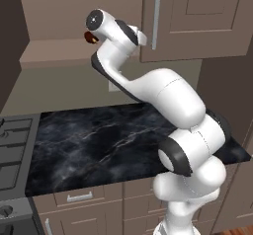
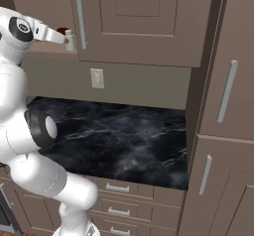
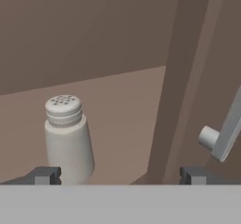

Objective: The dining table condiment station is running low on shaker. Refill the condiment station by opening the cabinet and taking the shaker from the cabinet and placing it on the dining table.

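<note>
Shaker (image 3: 67,138) upright on brown cabinet (image 3: 117,110) shelf, black marble worktop (image 1: 113,140) below

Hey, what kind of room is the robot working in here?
A kitchen, most likely: brown wall cabinets hang above a black marble worktop, a stove sits beside it, and a shaker stands on a shelf.

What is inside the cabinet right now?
On the cabinet shelf the shaker stands upright, just ahead of the open gripper. A dark red round item sits farther in. The arm covers part of the shelf.
</note>
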You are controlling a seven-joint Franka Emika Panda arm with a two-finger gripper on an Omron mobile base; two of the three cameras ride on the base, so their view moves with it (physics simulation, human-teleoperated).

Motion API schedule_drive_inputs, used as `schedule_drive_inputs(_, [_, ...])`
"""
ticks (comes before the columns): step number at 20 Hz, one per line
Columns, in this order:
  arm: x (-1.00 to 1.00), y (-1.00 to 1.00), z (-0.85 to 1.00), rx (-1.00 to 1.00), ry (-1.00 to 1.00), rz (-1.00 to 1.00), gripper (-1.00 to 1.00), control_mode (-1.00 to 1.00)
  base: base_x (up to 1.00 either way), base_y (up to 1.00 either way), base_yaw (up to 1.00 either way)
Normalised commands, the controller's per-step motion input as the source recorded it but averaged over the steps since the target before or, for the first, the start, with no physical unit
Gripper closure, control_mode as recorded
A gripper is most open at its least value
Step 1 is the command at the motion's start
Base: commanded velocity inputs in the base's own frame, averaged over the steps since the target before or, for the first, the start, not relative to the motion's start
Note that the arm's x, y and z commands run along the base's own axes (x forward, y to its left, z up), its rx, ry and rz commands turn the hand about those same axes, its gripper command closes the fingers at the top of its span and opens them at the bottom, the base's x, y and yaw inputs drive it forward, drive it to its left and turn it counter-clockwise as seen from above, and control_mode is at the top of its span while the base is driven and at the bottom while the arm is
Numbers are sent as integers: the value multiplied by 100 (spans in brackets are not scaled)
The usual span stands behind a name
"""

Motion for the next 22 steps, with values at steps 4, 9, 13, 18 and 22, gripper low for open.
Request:
schedule_drive_inputs(4, [18, 0, -5, 0, 0, -2, -100, -100, 0, 0, 0])
schedule_drive_inputs(9, [18, 0, -5, 0, 0, -2, -100, -100, 0, 0, 0])
schedule_drive_inputs(13, [19, 0, -3, 0, 0, -2, -100, -100, 0, 0, 0])
schedule_drive_inputs(18, [20, 0, 0, 0, 0, 0, -100, -100, 0, 0, 0])
schedule_drive_inputs(22, [17, 1, 0, 0, 0, 0, -100, -100, 0, 0, 0])
